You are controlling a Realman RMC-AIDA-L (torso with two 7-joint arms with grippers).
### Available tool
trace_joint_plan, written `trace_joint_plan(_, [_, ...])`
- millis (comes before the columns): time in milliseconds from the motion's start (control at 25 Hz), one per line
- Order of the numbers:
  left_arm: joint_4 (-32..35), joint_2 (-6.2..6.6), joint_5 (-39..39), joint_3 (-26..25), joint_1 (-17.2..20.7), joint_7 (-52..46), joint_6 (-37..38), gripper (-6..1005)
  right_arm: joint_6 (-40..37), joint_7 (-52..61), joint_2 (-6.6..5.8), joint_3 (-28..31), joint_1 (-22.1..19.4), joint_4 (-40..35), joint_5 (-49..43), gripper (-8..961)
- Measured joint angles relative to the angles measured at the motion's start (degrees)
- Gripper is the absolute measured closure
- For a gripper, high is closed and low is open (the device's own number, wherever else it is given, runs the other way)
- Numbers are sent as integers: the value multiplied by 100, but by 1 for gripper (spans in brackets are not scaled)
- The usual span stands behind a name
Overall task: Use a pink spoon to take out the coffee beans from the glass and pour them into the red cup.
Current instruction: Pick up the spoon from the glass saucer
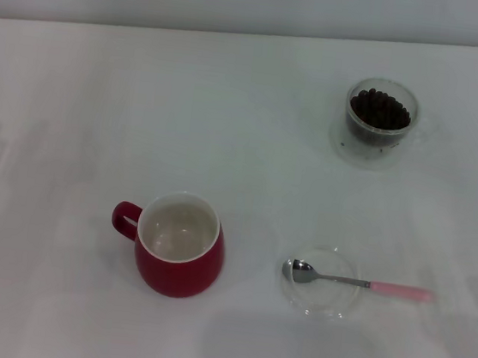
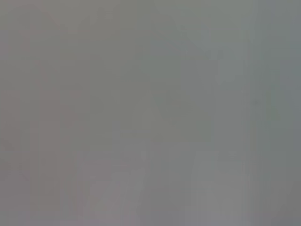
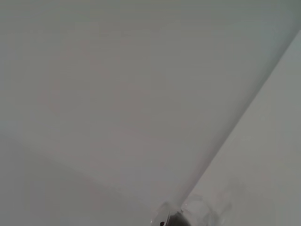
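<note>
A red cup (image 1: pixel 179 246) stands near left on a white table (image 1: pixel 74 108), handle pointing left; right of it a pink spoon (image 1: pixel 357 283) lies left-right, bowl resting in a clear dish (image 1: pixel 320 283), handle pointing right; a glass (image 1: pixel 380 119) of coffee beans (image 1: pixel 381 109) sits far right; neither gripper shows, so finger state cannot be told.

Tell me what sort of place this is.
Probably a lab or test bench, not a kitchen: a bare white table against a plain wall, with only staged props: a red cup, a glass of coffee beans, and a pink spoon on a clear dish.
</note>
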Motion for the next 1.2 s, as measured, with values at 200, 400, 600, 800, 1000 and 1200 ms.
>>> trace_joint_plan(200, [27, 4, 144, 17, -118, 0, -15, 242, -150, -542, 8, 153, 19, 458, -135, 309])
trace_joint_plan(400, [35, 4, 290, 17, -237, 0, -47, 243, -116, -610, 24, 375, 61, 659, -640, 307])
trace_joint_plan(600, [38, 5, 307, 17, -290, 0, -50, 241, 236, -864, 26, 1007, 106, 846, -1368, 309])
trace_joint_plan(800, [39, -1, 307, 13, -299, 0, -50, 242, 509, -955, 26, 1115, 128, 905, -1538, 309])
trace_joint_plan(1000, [52, -19, 307, 16, -302, 0, -50, 242, 677, -1032, 26, 1160, 121, 982, -1644, 308])
trace_joint_plan(1200, [138, -25, 307, 17, -289, 0, -50, 241, 682, -1241, 35, 1332, 125, 1214, -1877, 308])
